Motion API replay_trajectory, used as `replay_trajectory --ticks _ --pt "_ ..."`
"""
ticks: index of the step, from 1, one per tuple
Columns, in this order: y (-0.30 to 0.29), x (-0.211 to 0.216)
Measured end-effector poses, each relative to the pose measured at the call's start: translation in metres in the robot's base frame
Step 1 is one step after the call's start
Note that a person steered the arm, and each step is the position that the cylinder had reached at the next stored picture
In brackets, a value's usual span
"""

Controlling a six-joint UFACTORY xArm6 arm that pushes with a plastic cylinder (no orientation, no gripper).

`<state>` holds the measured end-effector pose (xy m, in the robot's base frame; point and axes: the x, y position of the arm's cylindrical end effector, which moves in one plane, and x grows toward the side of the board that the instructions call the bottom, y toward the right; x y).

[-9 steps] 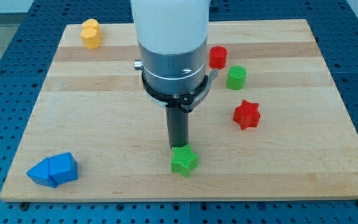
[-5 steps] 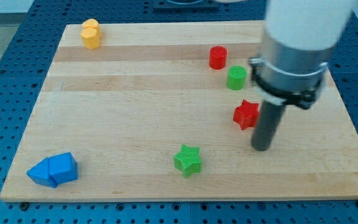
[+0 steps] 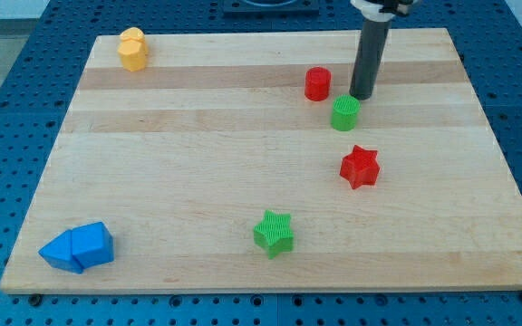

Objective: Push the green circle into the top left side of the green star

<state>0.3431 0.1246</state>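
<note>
My tip: a bare rod end holding nothing, just above and to the view's right of the green circle, close to touching it.
Green circle: right of centre on the wooden board, just below-right of the red cylinder.
Green star: well apart, toward the view's bottom and left.
Red star: below the green circle.

Pale wooden worktop made of lengthwise planks with visible grain, lying on a blue base dotted with a regular grid of small holes, even bright light, soft shadows, grey floor strip at the view's top corners
</note>
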Motion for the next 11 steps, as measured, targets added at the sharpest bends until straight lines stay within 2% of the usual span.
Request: replay_trajectory --ticks 2,4,6,11 --pt "-0.001 0.043" --pt "-0.035 0.044" --pt "-0.035 0.075" --pt "-0.114 0.086"
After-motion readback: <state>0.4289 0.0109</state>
